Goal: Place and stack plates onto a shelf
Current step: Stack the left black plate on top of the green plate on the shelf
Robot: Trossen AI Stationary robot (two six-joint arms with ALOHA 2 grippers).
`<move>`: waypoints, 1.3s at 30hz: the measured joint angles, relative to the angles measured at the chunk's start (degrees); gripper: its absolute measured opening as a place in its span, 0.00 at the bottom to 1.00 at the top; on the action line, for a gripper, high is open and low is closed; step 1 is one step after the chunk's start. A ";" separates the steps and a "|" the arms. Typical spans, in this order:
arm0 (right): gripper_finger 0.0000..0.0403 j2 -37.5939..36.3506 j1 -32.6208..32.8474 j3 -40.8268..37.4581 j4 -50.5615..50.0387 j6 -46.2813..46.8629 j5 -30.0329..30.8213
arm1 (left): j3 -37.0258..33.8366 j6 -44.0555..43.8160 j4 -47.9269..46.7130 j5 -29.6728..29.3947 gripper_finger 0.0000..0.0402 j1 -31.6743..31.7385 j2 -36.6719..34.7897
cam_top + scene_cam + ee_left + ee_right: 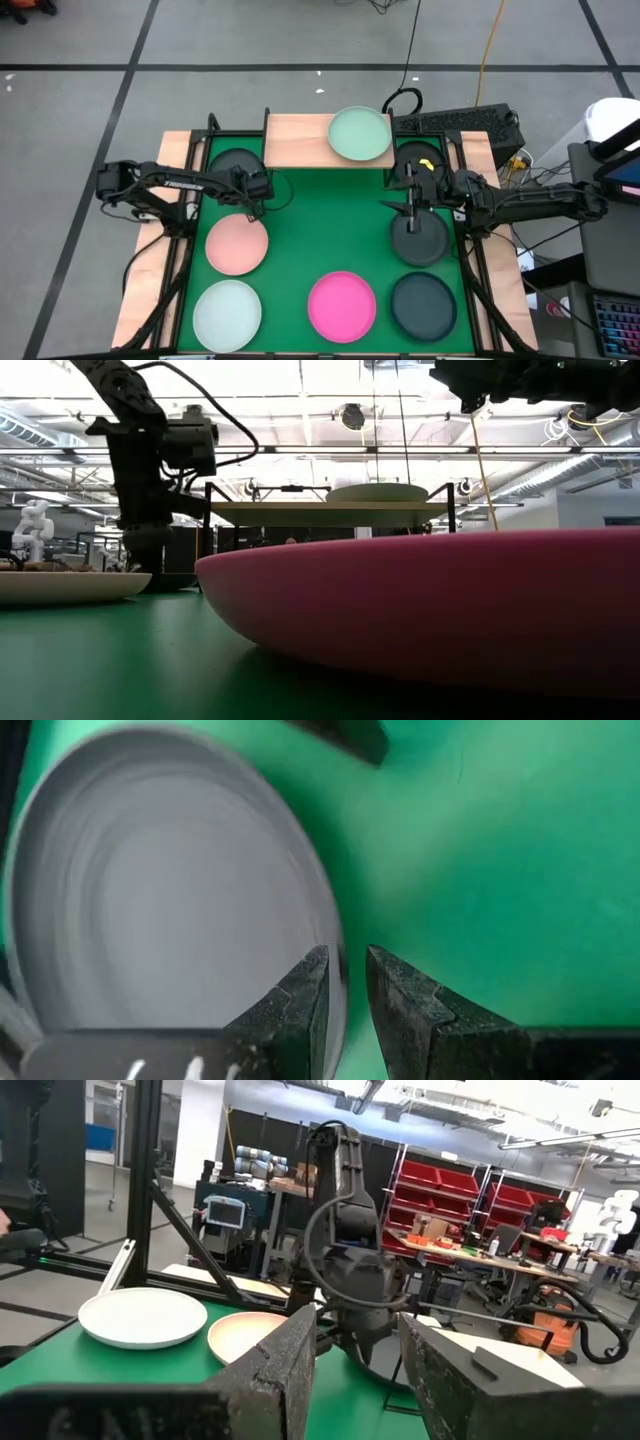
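A green-matted desk (pixel 300 240) carries pink (pixel 237 244), whitish (pixel 227 315), magenta (pixel 341 306) and four dark plates (pixel 423 305); a mint plate (pixel 359 133) sits on the wooden shelf (pixel 295 140).

Shelf (pixel 300 140): light-wood board, beyond both pincers, bearing one mint green plate (pixel 359 133) flat at its right end. Dark plate (pixel 236 164): rim between the left pincer (pixel 262 186) fingers. Pale pink plate (pixel 237 244) and whitish plate (pixel 227 315): nearer than it. Three dark grey plates (pixel 420 240), magenta plate (pixel 342 306): by the right pincer (pixel 414 207).
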 joint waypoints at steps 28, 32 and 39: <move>0.32 -0.02 0.64 0.00 0.13 0.00 0.33 | -6.53 2.94 4.32 -0.45 0.05 3.68 -0.22; 0.32 -0.02 0.64 0.00 0.11 0.00 0.33 | -6.47 1.41 4.07 -1.05 0.04 3.64 -1.02; 0.32 -0.02 0.64 0.00 -0.11 -0.02 0.33 | 1.02 -5.62 -10.96 -1.27 0.04 1.26 -7.08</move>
